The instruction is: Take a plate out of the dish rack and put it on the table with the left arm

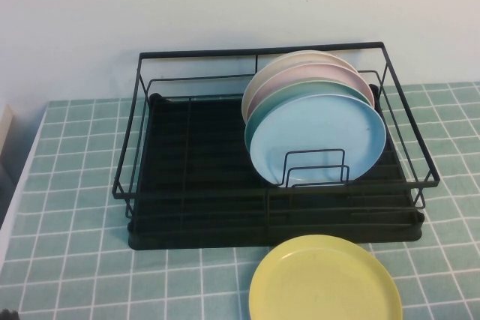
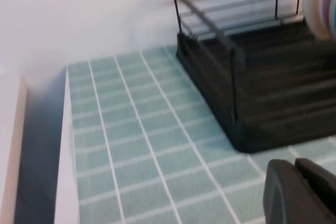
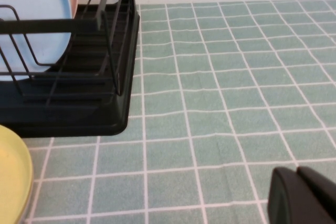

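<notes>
Plate (image 1: 324,281) lies flat on table (image 1: 67,207), just before dish rack (image 1: 187,155). Left gripper (image 2: 302,192) low over the tiles left of the rack, fingers together. Right gripper (image 3: 304,195) right of it, likewise closed.

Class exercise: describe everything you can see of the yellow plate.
The yellow plate is round, plain pale yellow with a raised rim and a smooth matte look, like plastic. It lies flat and upright on the tiled table, just in front of the dish rack, not in it. Its near edge is cut off in the high view. Neither the left gripper nor the right gripper touches it.
</notes>
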Tool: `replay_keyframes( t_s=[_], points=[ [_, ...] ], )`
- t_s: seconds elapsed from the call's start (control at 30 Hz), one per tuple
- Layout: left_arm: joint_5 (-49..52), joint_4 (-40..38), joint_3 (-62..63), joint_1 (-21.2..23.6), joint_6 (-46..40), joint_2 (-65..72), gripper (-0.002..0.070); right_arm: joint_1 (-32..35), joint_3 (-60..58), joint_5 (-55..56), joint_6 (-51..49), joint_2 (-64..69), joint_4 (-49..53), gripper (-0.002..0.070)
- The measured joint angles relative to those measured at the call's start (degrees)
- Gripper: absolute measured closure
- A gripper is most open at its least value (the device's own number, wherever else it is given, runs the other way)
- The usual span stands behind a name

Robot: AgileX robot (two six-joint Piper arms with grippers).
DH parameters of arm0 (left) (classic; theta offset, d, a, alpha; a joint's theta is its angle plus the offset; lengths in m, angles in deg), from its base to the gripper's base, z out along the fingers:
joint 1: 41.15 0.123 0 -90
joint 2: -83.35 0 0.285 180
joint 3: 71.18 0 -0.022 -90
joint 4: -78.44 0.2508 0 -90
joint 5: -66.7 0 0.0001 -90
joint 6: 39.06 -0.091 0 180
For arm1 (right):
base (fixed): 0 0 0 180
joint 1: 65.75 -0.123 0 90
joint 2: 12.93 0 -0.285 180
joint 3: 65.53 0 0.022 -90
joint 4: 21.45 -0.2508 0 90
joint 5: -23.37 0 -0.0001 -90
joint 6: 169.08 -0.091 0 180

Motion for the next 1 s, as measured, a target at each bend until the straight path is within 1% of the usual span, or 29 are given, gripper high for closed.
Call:
replay_keyframes(
  t_s=[0.1,0.23,1.0],
  points=[
    [0.9,0.0,-3.56,0.93,0.0,-0.08,0.0677,0.0,0.0,0.0,0.0,0.0,0.0,0.0678],
    [2.35,0.4,-3.57,1.18,0.0,-0.08,0.0677,0.0,0.0,0.0,0.0,0.0,0.0,0.0678],
    [2.47,0.4,-3.57,1.28,1.7,-0.22,0.0677,0.0,0.0,0.0,0.0,0.0,0.0,0.0678]
  ],
)
